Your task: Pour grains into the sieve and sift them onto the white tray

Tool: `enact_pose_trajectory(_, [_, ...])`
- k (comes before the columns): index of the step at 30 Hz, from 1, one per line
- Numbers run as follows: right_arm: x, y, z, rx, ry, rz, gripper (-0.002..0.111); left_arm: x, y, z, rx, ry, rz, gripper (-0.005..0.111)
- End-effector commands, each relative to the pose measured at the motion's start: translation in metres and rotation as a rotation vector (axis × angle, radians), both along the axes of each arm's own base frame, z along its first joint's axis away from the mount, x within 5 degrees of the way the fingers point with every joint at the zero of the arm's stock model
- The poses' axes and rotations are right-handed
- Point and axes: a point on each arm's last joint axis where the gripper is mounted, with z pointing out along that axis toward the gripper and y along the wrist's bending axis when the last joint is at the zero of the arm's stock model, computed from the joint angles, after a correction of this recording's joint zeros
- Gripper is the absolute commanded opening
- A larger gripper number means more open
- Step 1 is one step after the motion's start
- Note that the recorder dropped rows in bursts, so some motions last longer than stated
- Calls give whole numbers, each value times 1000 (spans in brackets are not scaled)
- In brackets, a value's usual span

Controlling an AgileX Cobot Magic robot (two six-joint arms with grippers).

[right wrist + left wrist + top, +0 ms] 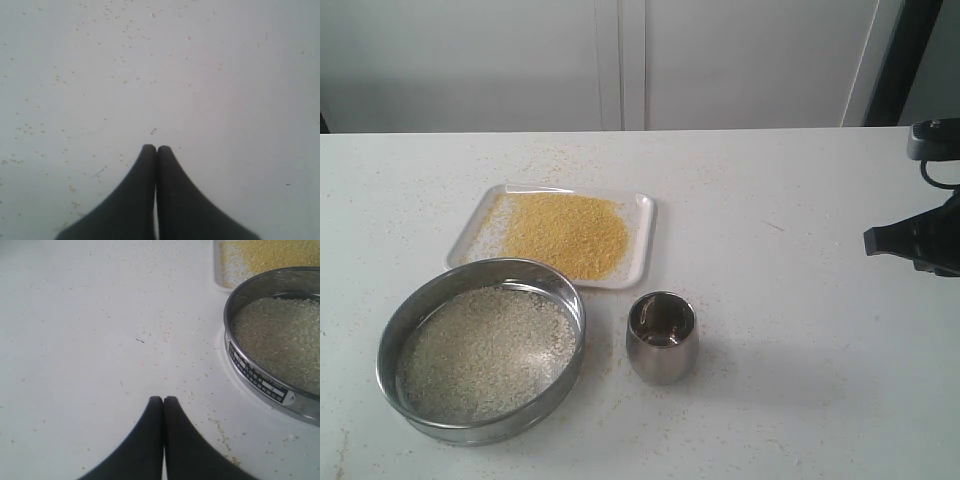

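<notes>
The round steel sieve (480,350) stands on the table at the front left, holding a layer of whitish grains (485,350). Behind it, the white tray (642,240) carries a heap of golden-yellow grains (565,232). In the left wrist view the sieve (260,385) and a corner of the tray (218,270) lie off to one side of my left gripper (163,399), which is shut and empty over bare table. My right gripper (156,148) is shut and empty too, above bare table; its arm shows at the right edge of the exterior view (920,235).
A small rounded steel cup (662,337) stands upright just right of the sieve, with no grains showing inside. Stray grains are scattered over the white table (790,330). A white wall runs behind the table's far edge.
</notes>
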Motion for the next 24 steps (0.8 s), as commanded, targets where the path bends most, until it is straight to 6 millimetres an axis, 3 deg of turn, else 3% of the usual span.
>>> enact_pose_trajectory(1, [1, -2, 2, -3, -12, -5, 0, 0, 0, -1, -18, -11, 5, 0])
enact_pose_trajectory(24, [1, -2, 2, -3, -12, -5, 0, 1, -1, 1, -24, -35, 5, 0])
